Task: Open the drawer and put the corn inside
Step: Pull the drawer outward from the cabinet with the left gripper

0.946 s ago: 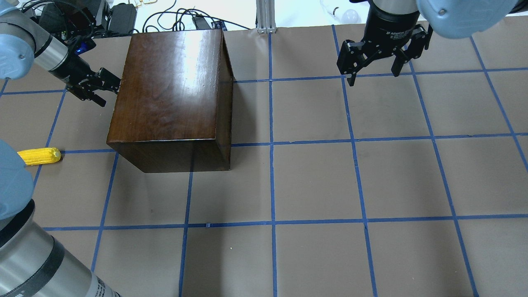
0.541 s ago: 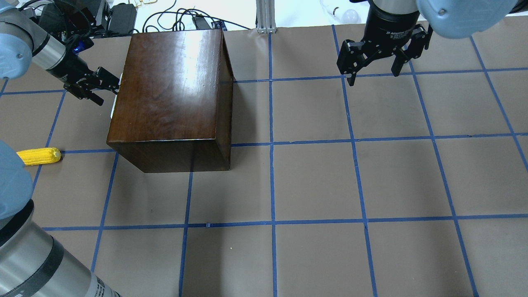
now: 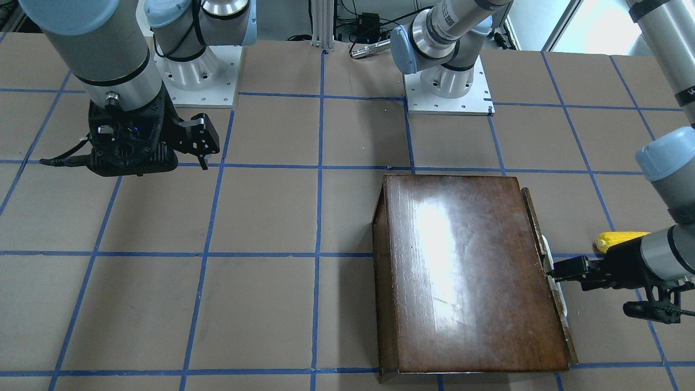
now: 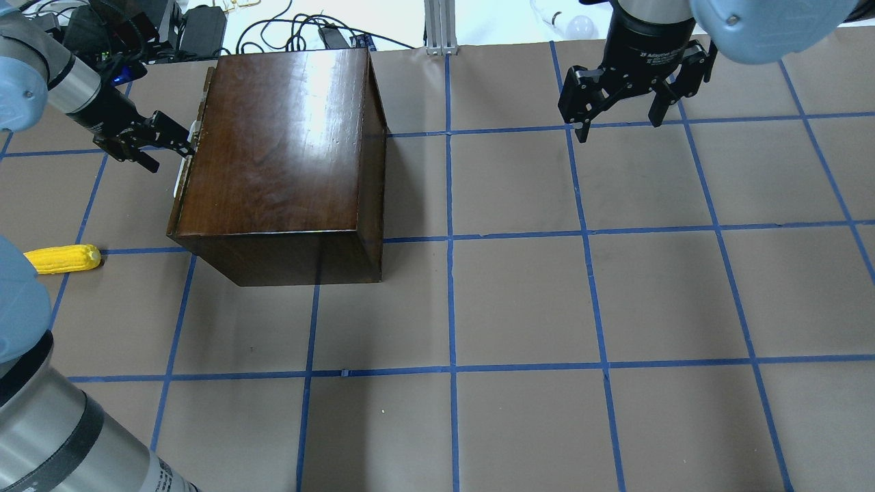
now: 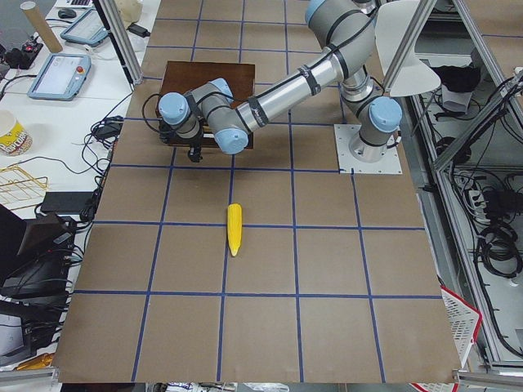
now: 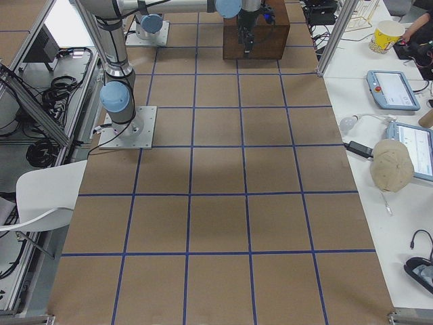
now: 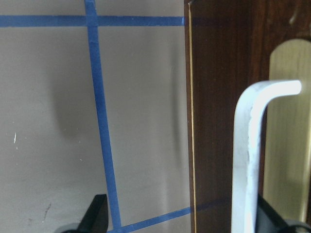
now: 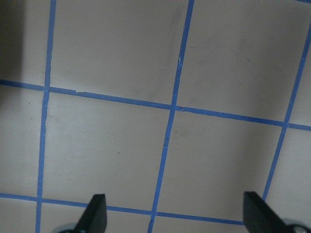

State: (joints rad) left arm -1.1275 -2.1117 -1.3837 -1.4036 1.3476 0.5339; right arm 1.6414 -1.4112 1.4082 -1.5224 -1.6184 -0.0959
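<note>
The glossy dark-brown box (image 4: 287, 137) stands at the table's far left. Its drawer (image 4: 179, 198) sticks out a little on the box's left side; only the dark front panel and a white handle (image 4: 183, 174) show. My left gripper (image 4: 167, 147) is open at that front, and in the left wrist view the handle (image 7: 248, 160) stands between the fingers, next to one fingertip (image 7: 267, 216). The yellow corn (image 4: 61, 259) lies on the table left of the box, nearer the robot than the gripper. My right gripper (image 4: 618, 126) is open and empty above the table's far right.
Brown paper with a blue tape grid (image 4: 451, 239) covers the table. Cables and power supplies (image 4: 171, 27) lie beyond the far edge behind the box. My left arm's elbow (image 4: 41, 410) fills the near left corner. The arm bases (image 3: 448, 81) stand at the robot's side.
My left gripper has moved left, away from the box, and the drawer front has slid out a little with it. The corn and the right arm have not moved.
</note>
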